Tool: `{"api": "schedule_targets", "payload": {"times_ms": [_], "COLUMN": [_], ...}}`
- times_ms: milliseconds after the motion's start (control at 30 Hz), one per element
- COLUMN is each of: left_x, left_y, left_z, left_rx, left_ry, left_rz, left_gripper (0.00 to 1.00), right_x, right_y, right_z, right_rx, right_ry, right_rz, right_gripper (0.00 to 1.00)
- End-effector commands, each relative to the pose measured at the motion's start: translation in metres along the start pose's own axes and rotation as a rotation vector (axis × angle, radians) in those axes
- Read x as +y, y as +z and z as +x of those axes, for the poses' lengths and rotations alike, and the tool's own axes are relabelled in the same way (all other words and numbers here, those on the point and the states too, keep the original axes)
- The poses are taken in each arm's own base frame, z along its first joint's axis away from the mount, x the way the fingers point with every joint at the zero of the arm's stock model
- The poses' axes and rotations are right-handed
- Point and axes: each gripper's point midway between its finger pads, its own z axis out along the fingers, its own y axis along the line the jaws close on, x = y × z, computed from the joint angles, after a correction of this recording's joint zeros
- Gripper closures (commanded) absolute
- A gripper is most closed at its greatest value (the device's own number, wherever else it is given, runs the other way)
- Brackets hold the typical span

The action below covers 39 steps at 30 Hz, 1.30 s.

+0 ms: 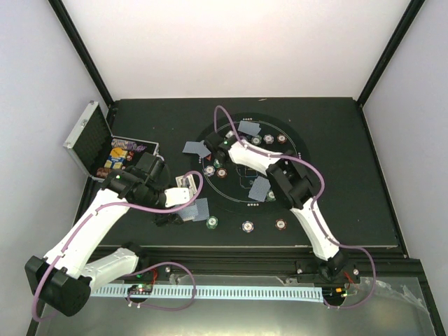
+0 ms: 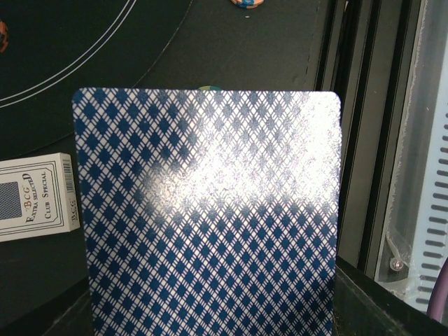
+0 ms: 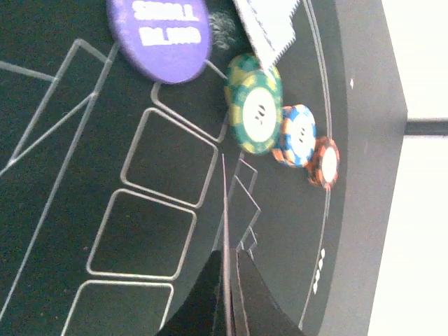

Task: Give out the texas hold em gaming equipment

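Left hand (image 1: 180,201) is closed on a card (image 2: 210,210), held above the bench (image 1: 350,175) near the box (image 2: 35,192). Right hand (image 3: 227,262) is pinched shut on a second card (image 1: 196,148), edge-on, over the mat (image 3: 161,161) near a green chip (image 3: 255,105).

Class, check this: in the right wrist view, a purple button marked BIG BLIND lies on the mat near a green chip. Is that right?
Not quite. The purple button reads SMALL BLIND, not BIG BLIND, as the right wrist view shows. It does lie on the mat near a green chip.
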Motion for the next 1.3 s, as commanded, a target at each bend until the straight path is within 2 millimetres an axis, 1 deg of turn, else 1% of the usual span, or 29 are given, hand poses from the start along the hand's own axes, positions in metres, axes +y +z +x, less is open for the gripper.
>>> {"api": "schedule_targets", "payload": {"times_ms": [0,67,100,133,233,400,500,667,733,833,900,967,1000,1067,1100,1133,1267], "left_x": [0.000,0.000,0.000,0.000,0.001,0.001,0.000,0.000,0.000,0.001,0.001,0.001,0.001,0.000,0.000,0.000,-0.001], "left_y": [-0.011,-0.011,-0.011,-0.010,-0.009,-0.009,-0.011,-0.011,-0.011,-0.010,-0.011,-0.012,-0.012,-0.013,-0.013,-0.014,-0.014], "left_z": [-0.009,-0.008,-0.008,-0.007,-0.007,-0.009,-0.008,-0.004,-0.004,-0.005,-0.007,-0.007,-0.008,-0.008,-0.008,-0.008,-0.008], "left_rx": [-0.027,-0.024,-0.024,-0.023,-0.025,-0.027,-0.023,-0.013,-0.013,-0.017,-0.021,-0.023,-0.022,-0.023,-0.023,-0.024,-0.025], "left_ry": [0.019,0.018,0.019,0.018,0.019,0.014,0.017,0.023,0.022,0.022,0.024,0.024,0.024,0.024,0.024,0.025,0.024], "left_rz": [-0.019,-0.021,-0.021,-0.020,-0.021,-0.014,-0.022,-0.034,-0.031,-0.029,-0.028,-0.029,-0.029,-0.027,-0.028,-0.030,-0.027], "left_gripper": [0.98,0.98,0.98,0.99,0.99,0.98,0.99,0.98,0.99,0.98,0.99,0.98,0.98,0.98,0.99,0.98,0.98], "right_x": [-0.006,-0.004,-0.012,-0.010,-0.007,0.007,0.019,0.028,0.032,0.039,0.041,0.041,0.041,0.041,0.041,0.039,0.031], "right_y": [-0.008,-0.017,-0.027,-0.033,-0.039,-0.045,-0.045,-0.037,-0.037,-0.038,-0.039,-0.044,-0.048,-0.054,-0.056,-0.059,-0.069], "right_z": [-0.024,-0.026,-0.027,-0.028,-0.025,-0.035,-0.036,-0.025,-0.017,-0.002,0.006,0.012,0.014,0.019,0.021,0.023,0.027], "right_rx": [-0.187,-0.297,-0.360,-0.425,-0.519,-0.584,-0.604,-0.575,-0.551,-0.521,-0.505,-0.502,-0.507,-0.511,-0.508,-0.508,-0.514], "right_ry": [-0.062,-0.096,-0.104,-0.119,-0.177,-0.214,-0.254,-0.284,-0.294,-0.314,-0.317,-0.309,-0.300,-0.298,-0.297,-0.296,-0.294], "right_rz": [0.006,-0.012,-0.007,-0.023,-0.032,-0.071,-0.071,-0.094,-0.128,-0.192,-0.215,-0.248,-0.261,-0.274,-0.276,-0.274,-0.251], "right_gripper": [0.99,0.99,0.99,0.99,0.99,0.99,0.99,0.98,0.95,0.81,0.74,0.66,0.60,0.32,0.20,0.15,0.04]}}
